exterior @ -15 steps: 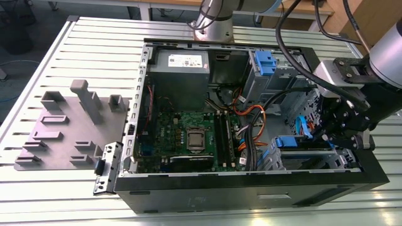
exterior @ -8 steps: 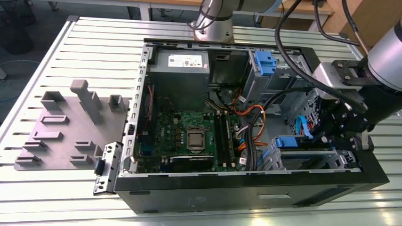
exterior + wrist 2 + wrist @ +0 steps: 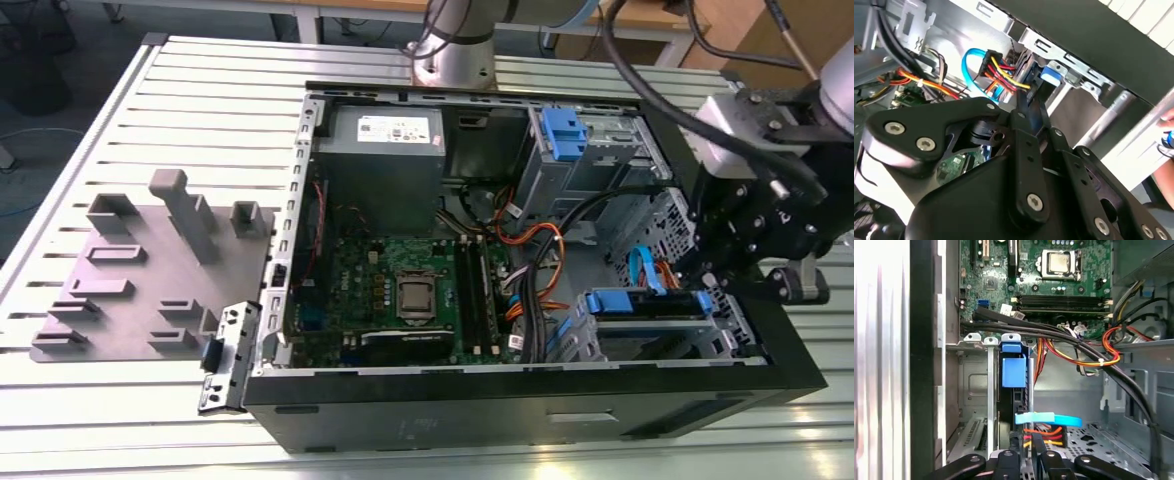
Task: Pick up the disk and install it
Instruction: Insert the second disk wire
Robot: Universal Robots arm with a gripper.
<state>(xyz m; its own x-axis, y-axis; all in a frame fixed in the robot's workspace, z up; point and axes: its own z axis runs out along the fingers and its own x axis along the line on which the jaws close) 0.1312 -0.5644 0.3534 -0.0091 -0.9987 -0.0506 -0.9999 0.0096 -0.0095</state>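
Disk (image 3: 645, 303): flat metal slab with blue plastic rails, seated in a sheet-metal bay (image 3: 650, 340) at the 4 o'clock corner of the open computer case (image 3: 534, 405). In the exterior view its blue-railed edge faces up and runs along the 9-to-3 line. How deep the long axis goes into the bay is hidden. In the first wrist view the disk (image 3: 1014, 371) shows edge-on, a thin dark slab with a blue block on it, slotted between bare metal walls.

Gripper (image 3: 701, 290): black, bolted linkage, right at the 3 o'clock end of the disk. In both wrist views its tip (image 3: 1026, 447) (image 3: 1036, 90) sits at the disk's blue rail, next to a bundle of red, yellow and orange wires (image 3: 1043, 434). It is slightly open; can't tell whether it grips the disk.

A flat light-blue cable (image 3: 1046, 418) lies just beside the disk.

Case: black box, side panel off. Inside it:
- a green motherboard (image 3: 400, 290) at centre, with a square metal socket (image 3: 1059, 262)
- a grey box-shaped power supply (image 3: 384, 140) at 11 o'clock
- a second metal cage with a tall blue tab (image 3: 561, 135) at 1 o'clock
- black and orange cables (image 3: 534, 240) strung between them

The case stands on a slatted metal table (image 3: 134, 420). A grey moulded fixture plate (image 3: 134, 280) lies at 9 o'clock, well apart from the disk.
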